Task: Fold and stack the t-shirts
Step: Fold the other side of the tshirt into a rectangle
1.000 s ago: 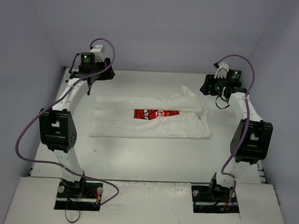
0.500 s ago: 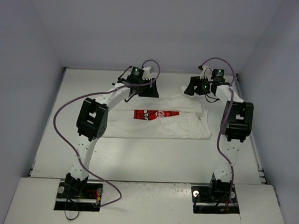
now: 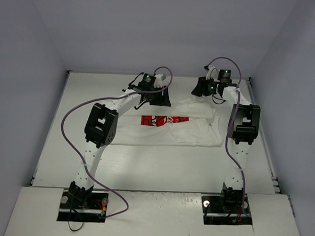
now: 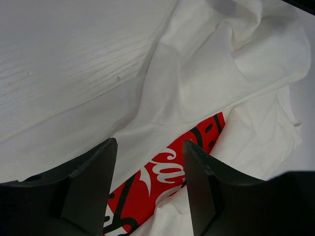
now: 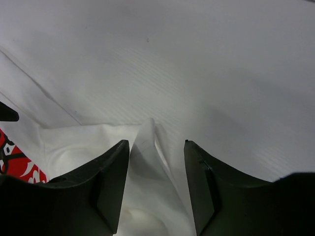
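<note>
Left arm (image 3: 100, 127) and right arm (image 3: 244, 123): white tubular links, black blocky joint housings. A purple cable (image 3: 62, 125) loops loosely along each. Green indicator lights (image 3: 147, 76) glow near both wrists. Black base plates (image 3: 85, 213) carry silver bolts. Left gripper (image 4: 150, 143) and right gripper (image 5: 156, 143) fingers: matte black, wedge-shaped.

**White table sitting inside pale walls**

A white table (image 3: 155, 165) is spreading across the enclosure, and its faint wood grain is showing in both wrist views. A pale grey back wall (image 3: 161, 29), a left wall (image 3: 22, 91) and a right wall (image 3: 299, 103) are closing it in. A lighter board (image 3: 153, 217) is running along the near edge.
</note>
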Tool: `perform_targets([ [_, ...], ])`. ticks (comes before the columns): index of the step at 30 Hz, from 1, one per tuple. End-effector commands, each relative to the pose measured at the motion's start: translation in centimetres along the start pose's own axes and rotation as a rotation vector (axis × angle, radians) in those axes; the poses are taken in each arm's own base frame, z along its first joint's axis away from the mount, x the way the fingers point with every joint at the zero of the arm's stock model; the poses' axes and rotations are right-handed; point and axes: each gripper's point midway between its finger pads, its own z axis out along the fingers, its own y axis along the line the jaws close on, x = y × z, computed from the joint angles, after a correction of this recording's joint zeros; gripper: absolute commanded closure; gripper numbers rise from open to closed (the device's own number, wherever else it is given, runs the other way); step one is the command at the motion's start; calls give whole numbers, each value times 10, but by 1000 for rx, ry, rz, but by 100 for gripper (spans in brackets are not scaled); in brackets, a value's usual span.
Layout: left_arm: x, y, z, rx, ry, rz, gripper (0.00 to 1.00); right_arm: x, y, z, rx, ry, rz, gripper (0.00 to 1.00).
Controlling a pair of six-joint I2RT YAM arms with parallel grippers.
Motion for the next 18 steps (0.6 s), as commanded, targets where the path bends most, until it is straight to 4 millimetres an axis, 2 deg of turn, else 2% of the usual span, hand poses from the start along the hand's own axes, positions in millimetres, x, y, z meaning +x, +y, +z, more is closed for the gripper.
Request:
perform_targets([
  [1, -26, -22, -21, 45, -69, 58, 48, -41, 4, -5, 4, -85, -75, 55],
  [3, -25, -22, -22, 45, -66, 66, 48, -42, 4, -5, 5, -86, -75, 59],
  [7, -26, -22, -26, 40, -61, 77, 48, -50, 8, -12, 10, -99, -95, 82],
  [9, -26, -22, -28, 39, -60, 84, 48, -56, 13, -18, 10, -108, -111, 90],
  [11, -28, -24, -31, 39, -60, 101, 48, -66, 26, -35, 10, -128, -140, 97],
  [16, -35, -28, -39, 43, -72, 141, 48, -55, 47, -64, 33, -117, -157, 100],
  [18, -38, -30, -41, 50, -77, 151, 48, -59, 55, -77, 46, -128, -171, 100],
])
